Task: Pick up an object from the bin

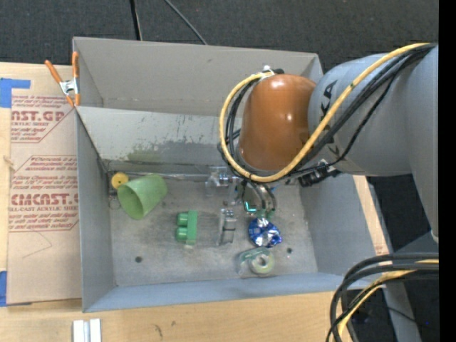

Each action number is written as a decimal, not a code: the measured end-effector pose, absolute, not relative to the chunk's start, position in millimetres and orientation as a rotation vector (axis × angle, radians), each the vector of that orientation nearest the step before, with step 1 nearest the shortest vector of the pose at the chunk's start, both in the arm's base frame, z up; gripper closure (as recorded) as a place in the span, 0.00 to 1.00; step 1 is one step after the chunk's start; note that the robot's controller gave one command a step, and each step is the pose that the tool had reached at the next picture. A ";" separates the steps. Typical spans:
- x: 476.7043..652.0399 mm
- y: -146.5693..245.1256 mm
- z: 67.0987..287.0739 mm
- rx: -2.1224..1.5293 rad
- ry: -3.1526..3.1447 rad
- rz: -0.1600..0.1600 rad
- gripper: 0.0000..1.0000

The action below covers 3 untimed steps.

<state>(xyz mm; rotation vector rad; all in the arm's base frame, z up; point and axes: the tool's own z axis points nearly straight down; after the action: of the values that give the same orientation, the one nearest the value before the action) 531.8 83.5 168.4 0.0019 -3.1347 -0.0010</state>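
Camera view: the arm's tool hangs low in the grey bin, just beside a crumpled blue-and-white thing at the floor's right. Whether it is apart or together cannot be told. A green cup lies well left.

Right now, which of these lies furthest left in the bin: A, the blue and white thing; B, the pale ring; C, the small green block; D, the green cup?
D: the green cup lies on its side, with the green block, blue and white thing and pale ring all to its right.
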 end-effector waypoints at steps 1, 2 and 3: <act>542.4 133.3 66.3 0.296 -3.123 -0.002 0.00; 544.1 132.3 69.7 0.291 -3.129 -0.002 1.00; 544.1 132.0 69.6 0.291 -3.129 -0.002 0.00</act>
<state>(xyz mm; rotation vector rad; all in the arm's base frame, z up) 544.1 132.0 69.6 0.2906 -3.1287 -0.0024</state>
